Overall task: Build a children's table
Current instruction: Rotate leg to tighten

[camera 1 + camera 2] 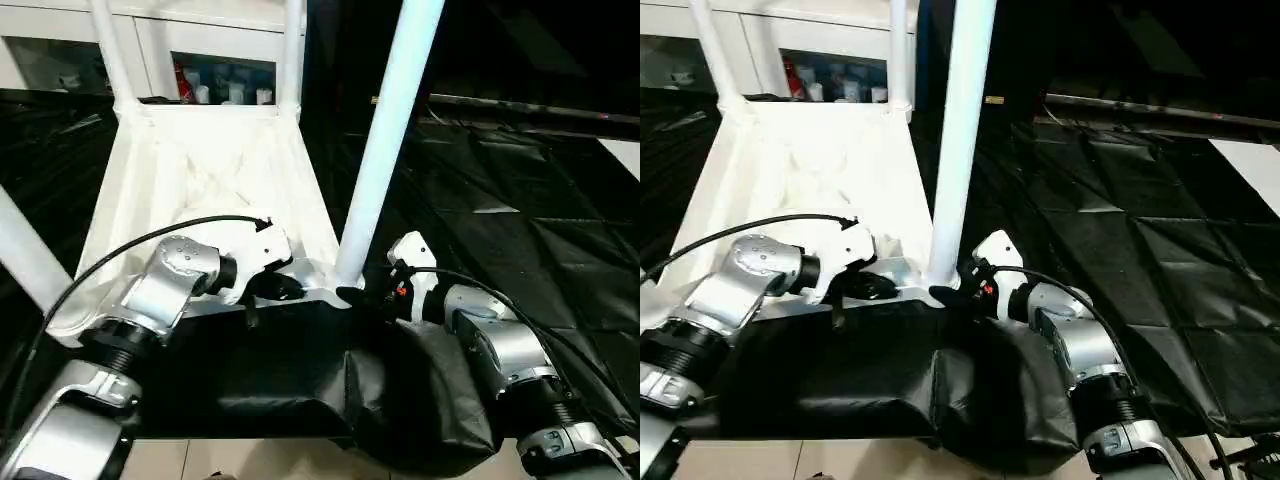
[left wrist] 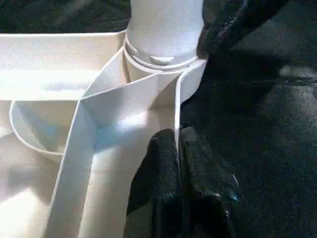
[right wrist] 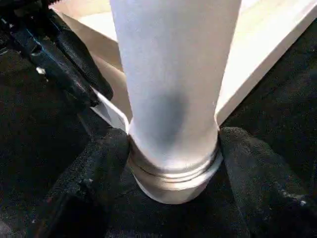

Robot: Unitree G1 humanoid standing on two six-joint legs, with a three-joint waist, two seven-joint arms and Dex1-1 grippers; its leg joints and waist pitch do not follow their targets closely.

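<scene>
The tabletop (image 1: 200,180) is seen lying upside down on black sheeting (image 1: 520,230), its ribbed underside turned upward. Four legs are seen rising from its corner sockets: two at the far corners (image 1: 110,50) (image 1: 293,55), one at the near left corner (image 1: 25,250), and one at the near right corner (image 1: 385,140), standing upright.

The near right leg is flanked by both grippers. The right gripper (image 3: 171,163) is placed at the leg's base, from the outer side of the tabletop; in the right wrist view one black finger (image 3: 99,168) is seen on each side of the leg's ringed foot, touching or just beside it, so the foot is pinched between them. The left gripper (image 2: 179,163) is set on the tabletop's near rim, just beside that same corner socket (image 2: 163,59). In the left wrist view its two fingers are pressed together with the thin rim wall clamped between them, one finger inside the rim and one outside.

The collar of the leg seated in the socket, and the diagonal ribs meeting it, are shown by the left wrist view. The left gripper's fingers over the rim edge are also caught by the right wrist view. The white cabinet (image 1: 200,40) with glass doors behind the tabletop, and the black cables along both silver forearms, are shown by the head views.
</scene>
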